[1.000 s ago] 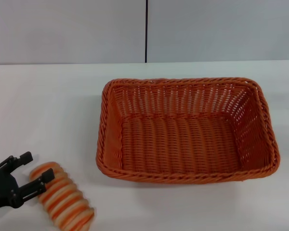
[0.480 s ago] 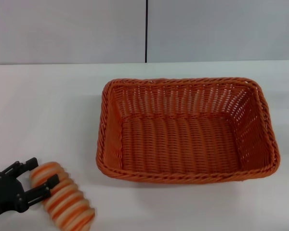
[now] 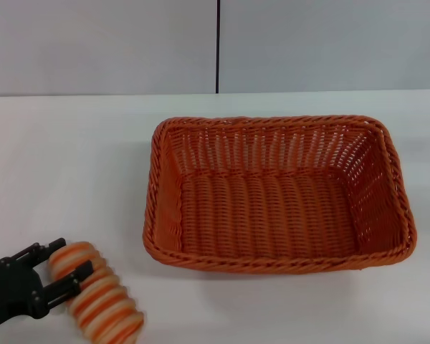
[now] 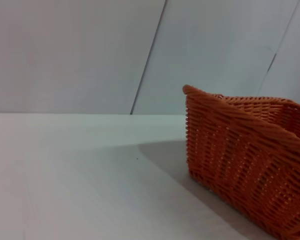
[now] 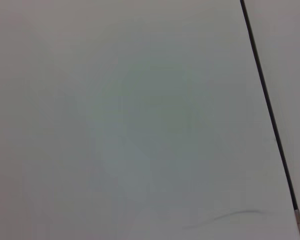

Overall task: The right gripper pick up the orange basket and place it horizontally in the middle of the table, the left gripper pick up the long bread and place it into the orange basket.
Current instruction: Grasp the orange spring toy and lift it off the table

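The long bread, a small oblong toy loaf ridged crosswise in orange and cream stripes, lies at the near left corner of the plain white flat table, and we see it angled, one end toward the left edge and the other running down to the bottom of the head view. The left gripper, a black claw with two notched fingers, reaches in from the lower left, and we find its jaws partly open and straddling the loaf's upper end, one finger on the far side and one across the ridges, though we cannot tell whether they press on it. The large rectangular orange woven wicker basket with a braided rim sits lengthwise across the middle of the table, well apart from the loaf; in the left wrist view we see its corner standing on the table before a grey wall. The right gripper does not show
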You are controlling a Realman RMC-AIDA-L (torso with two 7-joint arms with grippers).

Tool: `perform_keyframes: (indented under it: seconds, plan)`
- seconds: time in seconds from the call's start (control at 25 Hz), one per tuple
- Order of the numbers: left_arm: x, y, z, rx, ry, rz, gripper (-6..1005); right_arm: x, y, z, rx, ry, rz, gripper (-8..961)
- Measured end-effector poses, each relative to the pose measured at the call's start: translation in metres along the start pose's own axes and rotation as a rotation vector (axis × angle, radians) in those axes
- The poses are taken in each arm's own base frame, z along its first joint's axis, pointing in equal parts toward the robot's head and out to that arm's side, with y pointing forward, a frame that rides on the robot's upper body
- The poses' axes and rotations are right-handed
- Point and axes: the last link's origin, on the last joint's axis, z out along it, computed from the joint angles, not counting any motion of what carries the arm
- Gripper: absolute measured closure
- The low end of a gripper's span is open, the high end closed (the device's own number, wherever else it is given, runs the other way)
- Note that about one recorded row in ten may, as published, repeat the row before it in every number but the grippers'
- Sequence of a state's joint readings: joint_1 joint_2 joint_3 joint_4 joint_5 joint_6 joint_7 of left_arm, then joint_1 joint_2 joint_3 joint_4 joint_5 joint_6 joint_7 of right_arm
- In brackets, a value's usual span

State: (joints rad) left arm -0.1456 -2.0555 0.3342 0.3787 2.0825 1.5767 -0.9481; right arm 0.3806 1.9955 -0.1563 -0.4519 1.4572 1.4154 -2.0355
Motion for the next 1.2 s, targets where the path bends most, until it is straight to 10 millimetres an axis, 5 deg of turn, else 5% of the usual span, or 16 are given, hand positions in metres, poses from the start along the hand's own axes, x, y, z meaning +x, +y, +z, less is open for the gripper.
perform_keyframes:
  seconds: [0.08,0.16,1.2]
  plan:
    - [0.000,0.000,0.000,-0.004,-0.003,0.002,164,0.000,0.000,0.000,0.001,0.001,-0.001,446]
    - [0.000,0.001,0.001,-0.012,-0.009,0.006,346,0.001,0.000,-0.001,0.002,0.001,0.001,446]
    - [0.027,0.000,-0.018,-0.023,0.173,0.024,538,0.005,-0.001,-0.007,0.023,-0.002,0.013,446]
